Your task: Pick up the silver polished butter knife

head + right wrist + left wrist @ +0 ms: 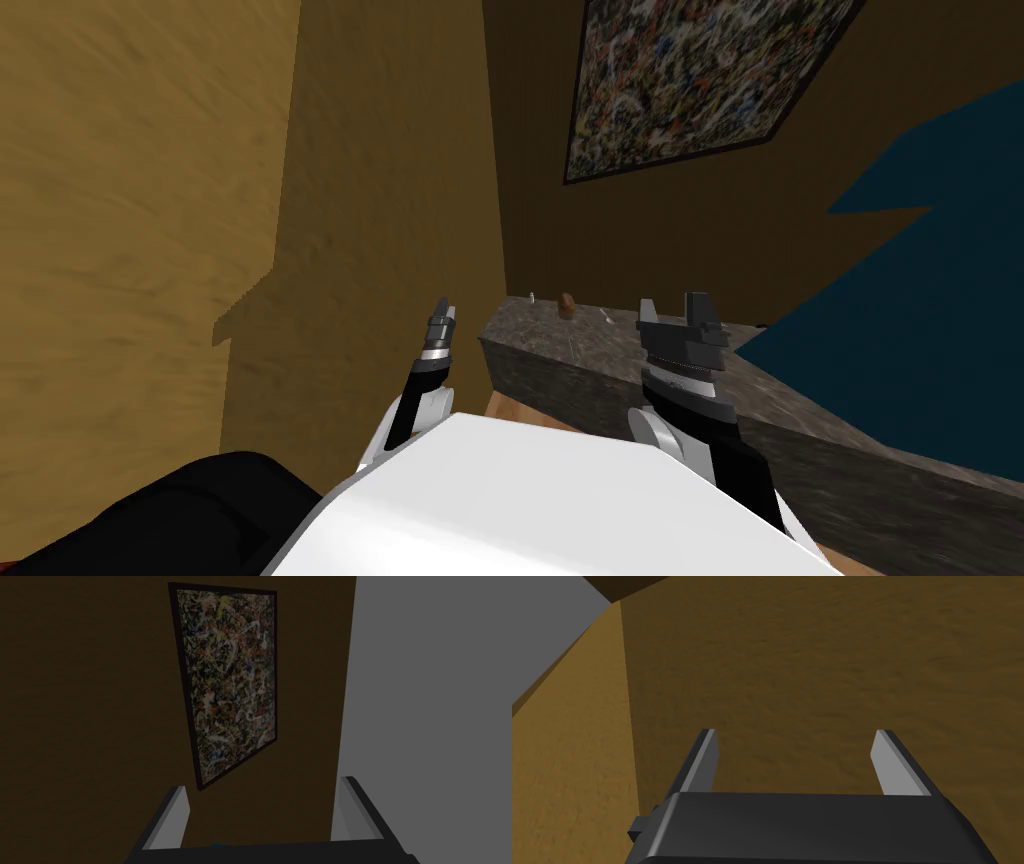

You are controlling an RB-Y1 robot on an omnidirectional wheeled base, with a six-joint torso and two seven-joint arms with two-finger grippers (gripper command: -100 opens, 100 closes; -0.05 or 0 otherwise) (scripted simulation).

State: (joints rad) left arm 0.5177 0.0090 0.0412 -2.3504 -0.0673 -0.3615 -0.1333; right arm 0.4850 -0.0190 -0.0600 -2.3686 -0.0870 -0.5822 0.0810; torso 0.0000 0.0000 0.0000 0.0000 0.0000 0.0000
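The left gripper (797,733) is seen wide open, its two fingers (704,761) standing about a third of the view apart, and nothing is held between them; in the head view it is raised ahead of the chest on the left, beside the end of the counter rather than above it, and a flat brown wall (822,666) is faced by it. The right gripper (262,786) is likewise spread open and empty, with its blades parted and nothing gripped; in the head view it is held up over the near edge of a dark, mottled counter (560,370), which runs from the corner of the room towards the lower right.

On the counter top, towards its far end, a thin pale sliver is made out, taken to be the butter knife (607,316), though it is too small for its shape or finish to be told; it lies flat on the top, untouched by either gripper, between the right gripper and a small brown object (567,303); a smaller pale object (533,296) stands beyond that, nearest the corner. The knife is seen closer to the right gripper than to the left.

Above the counter a framed, speckled picture (690,80) is hung on the brown wall; a dark blue shape (920,300) is seen at the right, hiding part of the counter top.
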